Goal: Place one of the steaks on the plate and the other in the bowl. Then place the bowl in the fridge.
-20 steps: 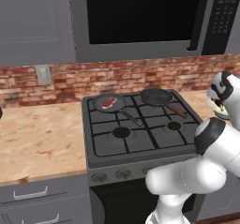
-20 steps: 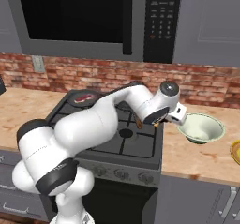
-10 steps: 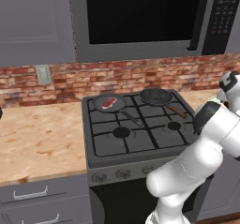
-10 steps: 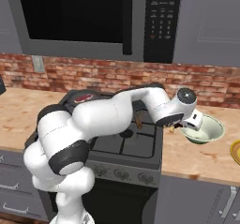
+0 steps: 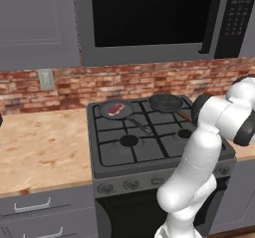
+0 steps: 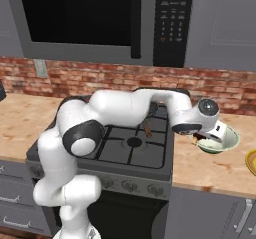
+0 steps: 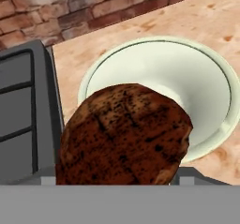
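Two base cameras look forward and down from behind the arm, left and right, sharing the stove point(image 5: 149, 142) point(image 6: 125, 143), brick wall and microwave point(image 5: 149, 18) point(image 6: 100, 18). The hand camera sits close above the bowl point(image 7: 206, 87) on the counter point(image 7: 225, 12).

The steak point(image 7: 124, 136) right in front of my claw is dark brown-red, speckled with black. Behind it the bowl point(image 7: 206, 92) is pale cream-white with a faint green tint along its rim. It sits on a counter point(image 7: 140, 28) of tan, mottled wood grain, backed by a red-brown brick wall point(image 5: 149, 80). The other steak point(image 5: 116, 108) is red with white marbling, lying in a dark pan point(image 5: 130, 113) on my black stove point(image 5: 144, 140).
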Controlling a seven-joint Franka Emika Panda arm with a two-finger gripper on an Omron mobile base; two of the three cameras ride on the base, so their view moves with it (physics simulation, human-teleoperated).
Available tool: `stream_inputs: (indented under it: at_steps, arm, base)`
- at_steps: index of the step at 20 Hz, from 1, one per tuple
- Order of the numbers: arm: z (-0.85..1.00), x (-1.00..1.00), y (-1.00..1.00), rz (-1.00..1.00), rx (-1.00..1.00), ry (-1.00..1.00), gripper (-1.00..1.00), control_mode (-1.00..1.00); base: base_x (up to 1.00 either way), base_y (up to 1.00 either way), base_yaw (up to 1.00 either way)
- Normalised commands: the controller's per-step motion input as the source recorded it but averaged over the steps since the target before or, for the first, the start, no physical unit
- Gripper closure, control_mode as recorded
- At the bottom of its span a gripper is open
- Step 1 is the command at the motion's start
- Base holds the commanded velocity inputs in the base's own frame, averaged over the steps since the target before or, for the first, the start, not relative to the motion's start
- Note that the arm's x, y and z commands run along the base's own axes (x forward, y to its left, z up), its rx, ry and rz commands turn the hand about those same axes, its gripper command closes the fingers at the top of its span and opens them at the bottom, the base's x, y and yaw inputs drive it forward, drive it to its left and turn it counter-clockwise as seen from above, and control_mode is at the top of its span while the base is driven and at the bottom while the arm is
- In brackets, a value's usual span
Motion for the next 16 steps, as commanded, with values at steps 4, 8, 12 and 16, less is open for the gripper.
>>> stream_inputs:
  at_steps: [4,8,12,16]
  arm:
    - [-0.08,0.3,-0.28,0.0,0.0,0.02,1.0,-1.0]
    - [0.0,0.13,-0.42,0.0,0.05,0.01,1.0,-1.0]
    - [0.0,0.06,-0.27,0.0,0.04,0.0,1.0,-1.0]
    - [0.0,0.08,-0.04,0.0,0.01,0.0,1.0,-1.0]
  base:
    - [0.0,0.0,0.0]
    - [0.0,0.0,0.0]
    - [0.0,0.0,0.0]
    - [0.0,0.0,0.0]
